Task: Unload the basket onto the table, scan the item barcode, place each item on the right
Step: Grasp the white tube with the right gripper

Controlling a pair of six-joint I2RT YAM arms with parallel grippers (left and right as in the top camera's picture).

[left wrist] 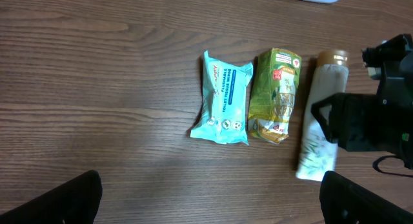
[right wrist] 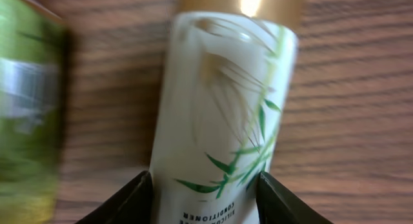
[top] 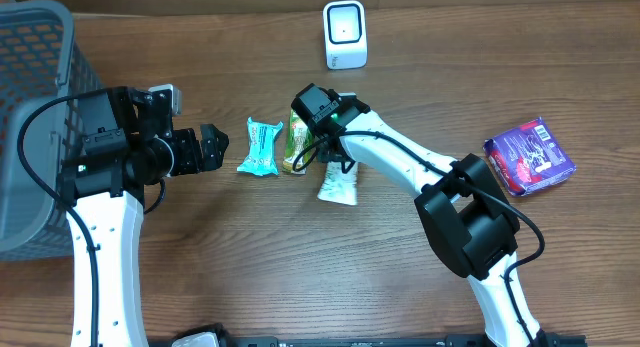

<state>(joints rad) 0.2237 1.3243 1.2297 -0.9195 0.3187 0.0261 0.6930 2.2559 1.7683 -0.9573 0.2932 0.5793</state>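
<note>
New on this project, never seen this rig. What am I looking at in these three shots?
Two robot arms work at a wooden table, each ending in a two-finger gripper. One picture looks down from above; the others come from cameras on the left and right wrists. On the table lie a teal wipes pack, a green pouch, a white tube with a gold cap, a purple packet, a white scanner and a grey basket. The left gripper is open and empty. The right gripper is closing on the tube's sides; the tube lies on the table.
</note>
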